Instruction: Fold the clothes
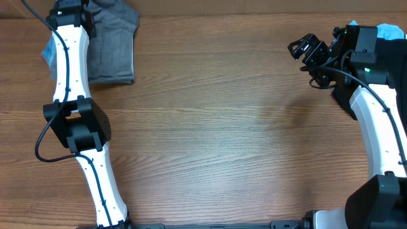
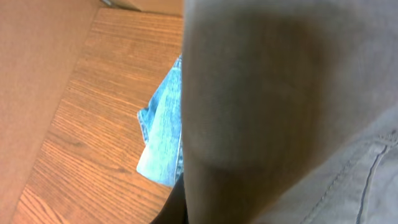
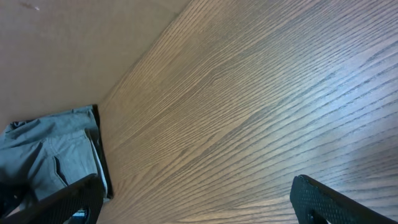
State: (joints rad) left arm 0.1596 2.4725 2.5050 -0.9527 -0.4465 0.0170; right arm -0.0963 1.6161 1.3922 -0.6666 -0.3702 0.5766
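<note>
The grey shorts point(image 1: 113, 51) lie folded at the table's far left corner, with their top bunched up. My left arm reaches over them; its gripper point(image 1: 89, 19) is at the bunched part. In the left wrist view grey cloth point(image 2: 280, 106) fills most of the picture and hides the fingers. A denim garment point(image 2: 161, 130) lies beside the shorts, with a dark cloth point(image 2: 171, 208) under them. My right gripper point(image 1: 306, 48) is open and empty above bare wood at the far right, its fingers wide apart point(image 3: 199, 205). The shorts also show in the right wrist view point(image 3: 43, 155).
A light-blue garment point(image 1: 389, 29) lies at the far right corner behind the right arm. A bit of denim point(image 1: 48, 54) pokes out left of the left arm. A brown cardboard wall point(image 3: 62, 37) runs along the table's far edge.
</note>
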